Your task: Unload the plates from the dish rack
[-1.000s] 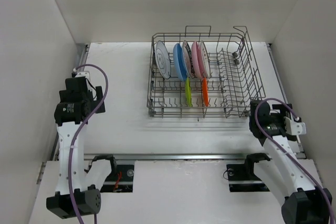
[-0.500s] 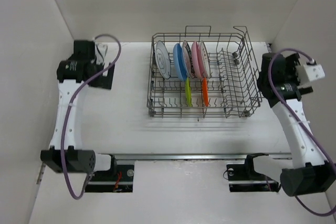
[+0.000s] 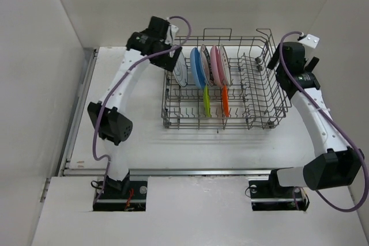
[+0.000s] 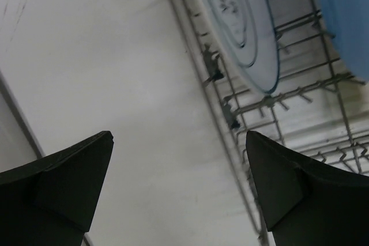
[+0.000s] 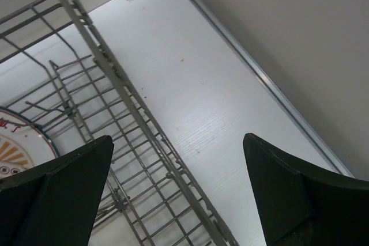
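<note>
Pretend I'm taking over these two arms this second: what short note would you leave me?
Left gripper: open, empty, at the far left corner of the dish rack, beside the white ringed plate.
Right gripper: open, empty, by the rack's far right edge.
Plates: all standing in the rack. The ringed one, the blue plate, the pink plate and others are in the back row. The yellow-green plate and the orange plate are in front.
Done: nothing unloaded; no plate lies on the table.
Left: lift out every plate, probably the ringed one first.
</note>
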Action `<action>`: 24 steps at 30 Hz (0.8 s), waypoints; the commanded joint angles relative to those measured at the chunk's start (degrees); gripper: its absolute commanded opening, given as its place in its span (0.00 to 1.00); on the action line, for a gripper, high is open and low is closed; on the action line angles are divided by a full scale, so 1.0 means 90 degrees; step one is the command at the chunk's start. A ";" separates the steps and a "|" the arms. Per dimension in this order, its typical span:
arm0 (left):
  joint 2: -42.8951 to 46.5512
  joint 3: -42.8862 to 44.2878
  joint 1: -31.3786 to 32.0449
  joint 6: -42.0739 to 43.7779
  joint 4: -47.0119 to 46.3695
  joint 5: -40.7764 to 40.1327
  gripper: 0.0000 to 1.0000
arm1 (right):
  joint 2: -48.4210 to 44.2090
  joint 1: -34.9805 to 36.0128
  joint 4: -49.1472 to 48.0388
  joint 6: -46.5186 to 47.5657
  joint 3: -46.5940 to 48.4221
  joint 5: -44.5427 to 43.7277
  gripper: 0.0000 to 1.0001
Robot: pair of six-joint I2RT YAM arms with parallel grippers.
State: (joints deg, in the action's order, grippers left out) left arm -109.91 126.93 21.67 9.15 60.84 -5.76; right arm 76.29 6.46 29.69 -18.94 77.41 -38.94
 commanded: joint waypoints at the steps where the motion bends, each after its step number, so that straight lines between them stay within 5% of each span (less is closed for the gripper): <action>1: -0.0063 0.0320 0.0647 -0.0303 -0.1013 -0.0558 1.00 | 0.0058 0.0054 -0.0467 0.0366 0.0345 0.0645 1.00; 6: -0.0978 0.0592 0.1107 -0.0167 -0.1594 -0.1653 1.00 | 0.0438 0.0054 -0.0467 0.0444 0.0345 0.0772 1.00; 10: -0.1516 0.0749 0.1108 -0.0255 -0.1808 -0.2854 0.90 | 0.0498 0.0054 -0.0467 0.0444 0.0276 0.0840 1.00; 19: -0.1977 0.0750 0.1108 -0.0743 -0.1809 -0.2378 0.55 | 0.0625 0.0054 -0.0536 0.0503 0.0160 0.0898 1.00; 24: -0.2036 0.0808 0.1108 -0.0968 -0.1546 -0.2378 0.17 | 0.0868 0.0054 -0.0614 0.0503 0.0159 0.1484 0.98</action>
State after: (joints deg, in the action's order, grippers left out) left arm -129.32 132.09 31.42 1.34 44.95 -26.00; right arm 82.89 6.48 27.62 -14.96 78.26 -29.26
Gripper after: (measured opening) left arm 0.233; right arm 0.984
